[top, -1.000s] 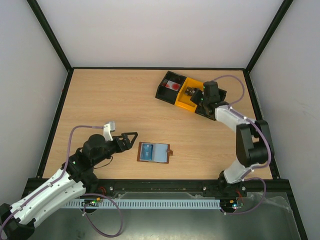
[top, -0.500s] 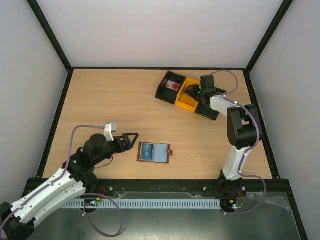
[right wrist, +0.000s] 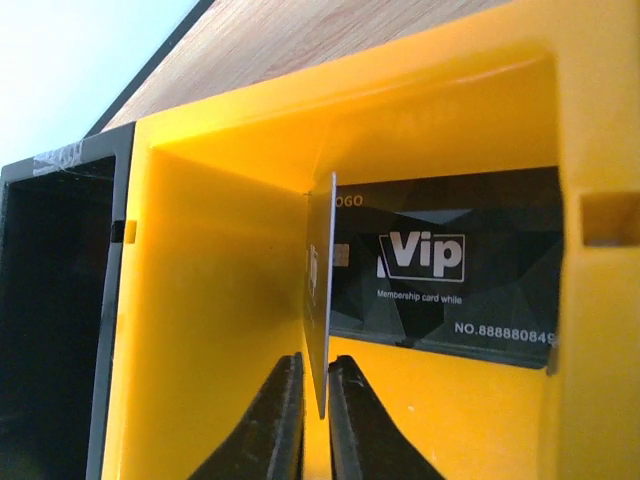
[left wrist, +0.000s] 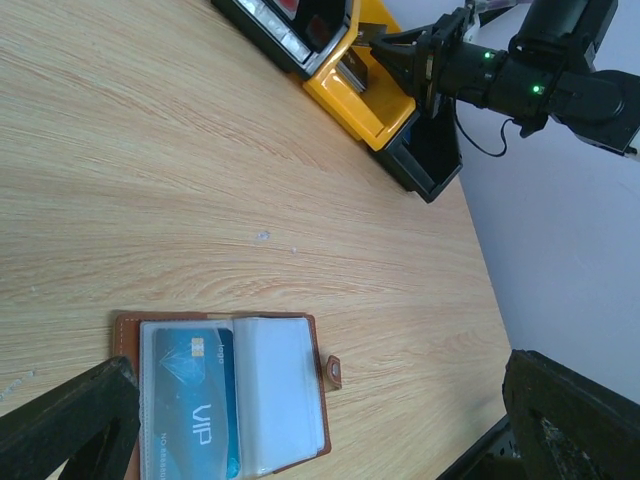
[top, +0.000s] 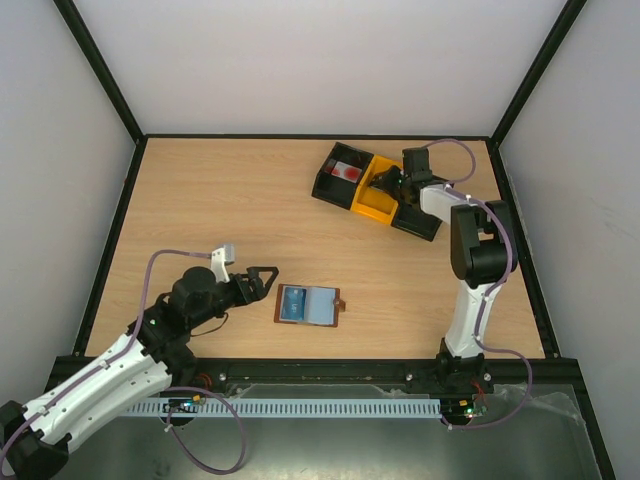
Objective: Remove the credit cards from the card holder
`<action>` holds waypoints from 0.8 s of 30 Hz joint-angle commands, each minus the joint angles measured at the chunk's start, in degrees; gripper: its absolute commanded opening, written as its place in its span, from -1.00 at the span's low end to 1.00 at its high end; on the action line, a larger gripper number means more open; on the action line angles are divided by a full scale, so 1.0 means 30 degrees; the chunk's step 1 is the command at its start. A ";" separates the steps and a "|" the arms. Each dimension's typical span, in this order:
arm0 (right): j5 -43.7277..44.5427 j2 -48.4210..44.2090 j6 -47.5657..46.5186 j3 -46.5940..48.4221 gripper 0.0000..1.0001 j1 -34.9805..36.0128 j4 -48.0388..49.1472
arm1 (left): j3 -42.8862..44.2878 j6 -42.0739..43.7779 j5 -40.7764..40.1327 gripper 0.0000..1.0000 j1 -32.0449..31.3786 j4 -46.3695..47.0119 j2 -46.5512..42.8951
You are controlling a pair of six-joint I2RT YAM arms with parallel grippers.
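At table's (top: 220, 200) near edge, holder (top: 309, 305) lies open & flat, blue card (left wrist: 195, 400) in its L pocket. L gripper (top: 268, 281) sits just beside it, jaws wide, nothing held. R gripper (right wrist: 315, 390) is in yellow bin (right wrist: 220, 250), jaws nearly closed, just letting go of pale card (right wrist: 320, 290) edge-on; black VIP card (right wrist: 450, 270) lies inside.
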 commanded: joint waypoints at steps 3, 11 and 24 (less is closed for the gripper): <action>0.0271 0.0583 0.0121 0.0881 -0.74 -0.0259 -0.1080 | -0.0235 -0.0192 0.0091 1.00 0.0115 0.0509 0.0309; 0.1096 0.0314 0.0153 0.1832 -0.67 -0.0349 -0.2268 | -0.0230 -0.0335 0.0113 1.00 0.0122 0.0715 0.0601; 0.1301 -0.1384 0.0443 0.1847 -0.56 -0.0342 -0.3328 | -0.0224 -0.0231 0.0460 1.00 0.0103 0.1638 0.1692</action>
